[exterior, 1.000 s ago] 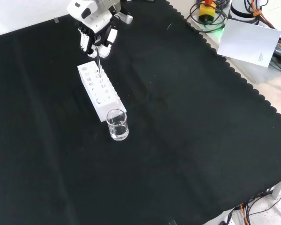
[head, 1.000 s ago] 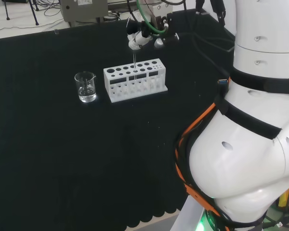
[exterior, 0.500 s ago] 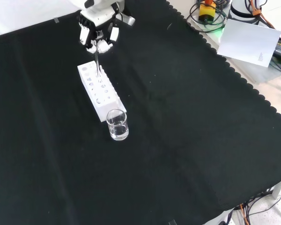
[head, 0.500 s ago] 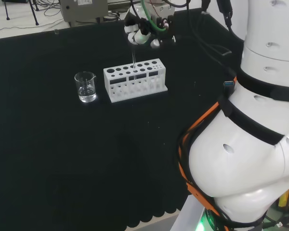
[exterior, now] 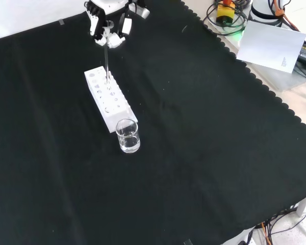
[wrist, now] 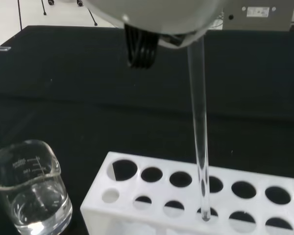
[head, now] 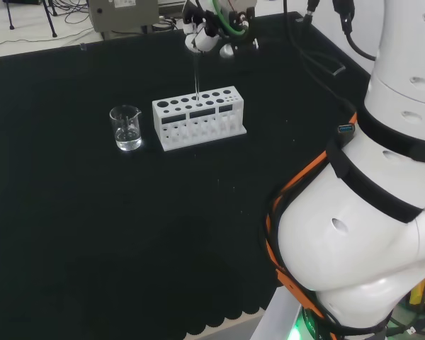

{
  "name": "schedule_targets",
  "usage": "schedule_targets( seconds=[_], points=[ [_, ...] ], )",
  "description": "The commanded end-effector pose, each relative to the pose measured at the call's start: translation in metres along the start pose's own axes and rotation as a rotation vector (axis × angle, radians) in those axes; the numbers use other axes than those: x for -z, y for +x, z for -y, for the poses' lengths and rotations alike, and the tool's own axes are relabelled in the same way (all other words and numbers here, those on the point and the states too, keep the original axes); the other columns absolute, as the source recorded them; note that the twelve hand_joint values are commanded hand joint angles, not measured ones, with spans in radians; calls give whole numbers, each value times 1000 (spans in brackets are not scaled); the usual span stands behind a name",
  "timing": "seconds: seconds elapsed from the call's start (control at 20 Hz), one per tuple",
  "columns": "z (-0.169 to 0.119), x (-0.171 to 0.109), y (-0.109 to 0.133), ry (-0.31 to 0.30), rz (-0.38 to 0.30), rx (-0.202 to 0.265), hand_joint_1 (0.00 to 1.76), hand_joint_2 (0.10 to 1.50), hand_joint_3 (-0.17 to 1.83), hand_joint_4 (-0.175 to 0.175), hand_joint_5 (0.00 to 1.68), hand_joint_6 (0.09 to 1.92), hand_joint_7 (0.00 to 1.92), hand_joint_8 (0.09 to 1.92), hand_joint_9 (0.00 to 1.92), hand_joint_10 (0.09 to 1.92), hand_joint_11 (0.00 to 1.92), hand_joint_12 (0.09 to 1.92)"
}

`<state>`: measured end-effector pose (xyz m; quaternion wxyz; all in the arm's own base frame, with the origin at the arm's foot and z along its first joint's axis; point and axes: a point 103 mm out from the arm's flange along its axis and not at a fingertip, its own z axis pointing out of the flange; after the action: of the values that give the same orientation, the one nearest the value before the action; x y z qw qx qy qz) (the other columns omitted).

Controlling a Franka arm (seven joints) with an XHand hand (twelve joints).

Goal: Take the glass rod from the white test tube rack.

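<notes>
— So, where's the rod [wrist: 200,147] right now?

— I've got it pinched at its top end in the hand [exterior: 108,28], fingers curled round it. It hangs upright over the rack [head: 198,117]. In the wrist view its lower tip looks to sit just at or inside one of the near-row holes, so I judge it isn't clear of the rack yet.

— How do you expect it to handle?

— Light, I'd say, and stiff: thin clear glass, no give at all. That's the worry. It's smooth and likely slippery between the fingers, and brittle if it takes a sideways knock. With the tip this close to the hole's rim, any tilt or side drift could lever it against the plastic and snap it, or tip the rack.

— And the grip point?

— The top end is where I have it, and that's the part farthest from the rack, so I judge it the right place. Holding that high leaves a long length hanging below, though, so any wobble of the hand shows up larger at the tip.

— Anything nearby to mind?

— A beaker [head: 126,127] with some clear liquid stands on the surface just beside the rack's end. I'd lift straight up until the tip is plainly free before going sideways.
</notes>
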<state>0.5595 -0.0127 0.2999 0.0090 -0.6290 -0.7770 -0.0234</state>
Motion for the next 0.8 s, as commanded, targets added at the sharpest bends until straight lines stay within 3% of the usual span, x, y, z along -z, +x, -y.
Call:
schedule_targets(
  seconds=[0.05, 0.8],
  points=[
    [22, 31, 11, 5, 38, 2, 1193, 608, 896, -175, 1129, 1030, 1422, 1294, 1801, 1021, 1818, 1037],
    [39, 62, 26, -20, 56, 11, 1201, 602, 879, -175, 1154, 977, 1439, 1268, 1814, 1000, 1813, 1032]
  ],
)
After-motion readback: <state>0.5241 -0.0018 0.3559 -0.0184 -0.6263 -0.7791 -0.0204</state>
